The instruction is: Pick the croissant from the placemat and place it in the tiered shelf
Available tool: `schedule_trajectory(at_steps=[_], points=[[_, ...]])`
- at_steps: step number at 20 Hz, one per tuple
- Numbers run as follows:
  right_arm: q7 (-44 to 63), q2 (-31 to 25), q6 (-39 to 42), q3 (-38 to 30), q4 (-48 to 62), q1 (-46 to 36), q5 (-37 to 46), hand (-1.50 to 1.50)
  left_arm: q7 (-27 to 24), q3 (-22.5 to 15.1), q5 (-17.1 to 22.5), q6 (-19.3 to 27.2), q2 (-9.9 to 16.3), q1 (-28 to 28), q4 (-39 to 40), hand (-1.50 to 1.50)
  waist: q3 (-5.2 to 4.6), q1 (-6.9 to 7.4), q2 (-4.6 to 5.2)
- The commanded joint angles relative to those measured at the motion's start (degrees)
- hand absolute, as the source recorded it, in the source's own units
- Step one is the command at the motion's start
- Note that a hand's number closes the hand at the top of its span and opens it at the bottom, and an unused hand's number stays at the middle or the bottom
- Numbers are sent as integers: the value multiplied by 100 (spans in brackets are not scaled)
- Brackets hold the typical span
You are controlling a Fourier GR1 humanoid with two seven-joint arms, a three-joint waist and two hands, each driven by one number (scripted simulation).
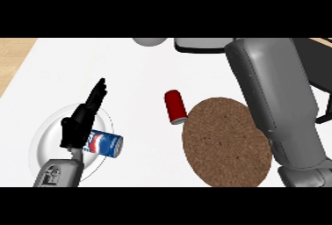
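Observation:
The round brown placemat (224, 140) lies right of centre, and no croissant shows on it or anywhere else. My right forearm (279, 101) rises from the lower right across the mat's right rim to the view's top. Its hand is out of sight past the upper edge. My left hand (81, 121) rests open at the left with its fingers pointing up, over a white plate (45, 145). Dark bars (322, 85) behind the right forearm may belong to the tiered shelf, but I cannot tell.
A red can (174, 107) lies on its side just left of the placemat's top. A blue soda can (105, 143) lies on the plate beside my left hand. A grey rounded thing (149, 41) and a black-rimmed grey one (201, 44) sit at the top edge.

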Motion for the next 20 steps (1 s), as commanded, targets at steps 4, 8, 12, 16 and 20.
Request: schedule_trajectory(at_steps=[4, 8, 12, 16, 20], points=[[591, -326, 542, -551, -50, -358, 406, 150, 298, 17, 43, -45, 4, -222, -120, 0, 3, 19, 21], [560, -318, 748, -629, -195, -332, 681, 150, 64, -83, -180, 191, -175, -241, 149, 0, 2, -6, 21], [-24, -810, 589, -1045, 228, -470, 571, 150, 82, 147, 119, -185, 102, -255, 115, 0, 2, 52, 40], [-331, -1047, 750, -1001, 356, -379, 766, 150, -35, 60, 64, -126, 36, 78, -129, 0, 1, 59, 33], [-765, -1367, 405, -1301, 900, -492, 550, 150, -340, -21, -59, 24, -154, 63, 225, 0, 1, 86, 58]])
